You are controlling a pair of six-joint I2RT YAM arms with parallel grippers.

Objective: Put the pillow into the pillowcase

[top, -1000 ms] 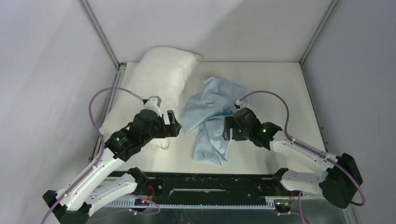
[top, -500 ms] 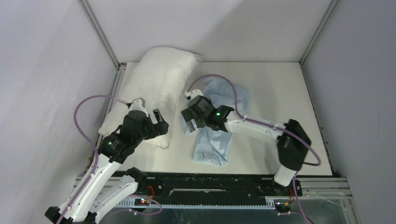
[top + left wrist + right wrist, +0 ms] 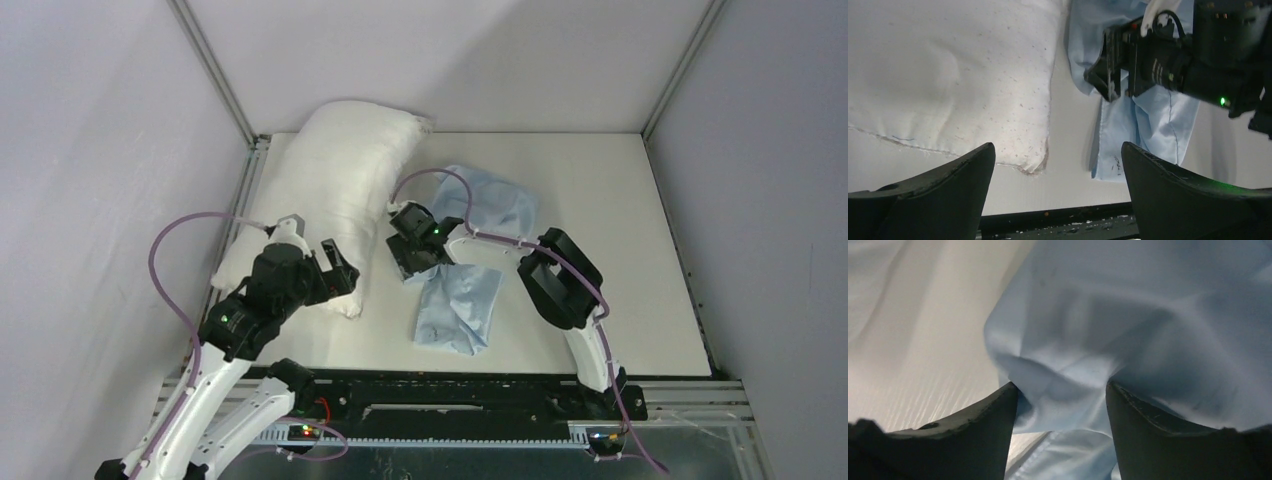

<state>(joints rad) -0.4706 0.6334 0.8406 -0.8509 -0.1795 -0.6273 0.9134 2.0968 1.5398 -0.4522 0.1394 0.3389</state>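
Pale grey walls close in a white bench (image 3: 600, 200). The pillow (image 3: 340, 180) lies slantwise from the far left corner down along the left edge. The left gripper (image 3: 340, 268) hovers over the pillow's near end with its jaws spread wide and holding nothing. The pillowcase (image 3: 462, 305) lies crumpled mid-bench. The right gripper (image 3: 403, 264) sits at its left border, jaws parted astride a raised fold that fills the gap. Whether they pinch it cannot be told.
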